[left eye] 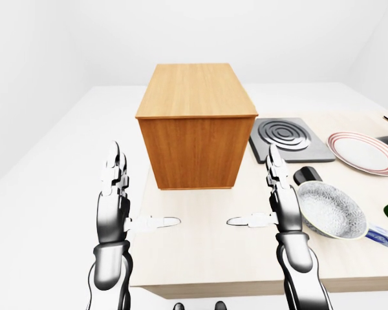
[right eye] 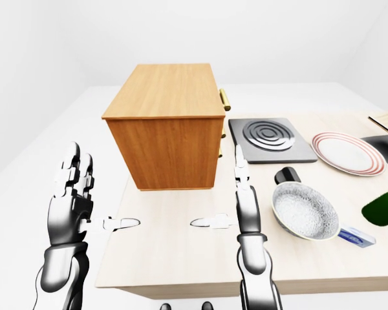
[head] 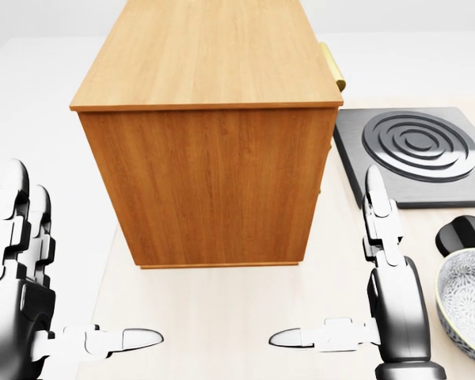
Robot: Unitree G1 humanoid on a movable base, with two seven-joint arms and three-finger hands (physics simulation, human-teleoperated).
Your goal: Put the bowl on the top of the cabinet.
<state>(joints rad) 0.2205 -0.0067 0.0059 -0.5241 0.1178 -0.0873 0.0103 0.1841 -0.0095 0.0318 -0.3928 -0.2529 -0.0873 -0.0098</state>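
Note:
A white bowl (left eye: 331, 210) with a grey flower pattern sits on the pale table at the right of the left-eye view; the head view shows only its edge (head: 469, 305) at the lower right. The wooden cabinet (left eye: 195, 123) stands tall on the table, its flat top (head: 210, 51) bare. My right hand (left eye: 262, 197) is open, fingers straight up and thumb out, just left of the bowl and apart from it. My left hand (left eye: 130, 197) is open too, held over the table's left edge, with nothing in it.
A dark square hob (left eye: 289, 137) with ring grooves lies right of the cabinet. A red-rimmed plate (left eye: 364, 152) sits farther right. A small black object (left eye: 306, 175) rests beside the bowl. A green thing (right eye: 383, 210) and a blue-white item (right eye: 357, 237) lie at the far right.

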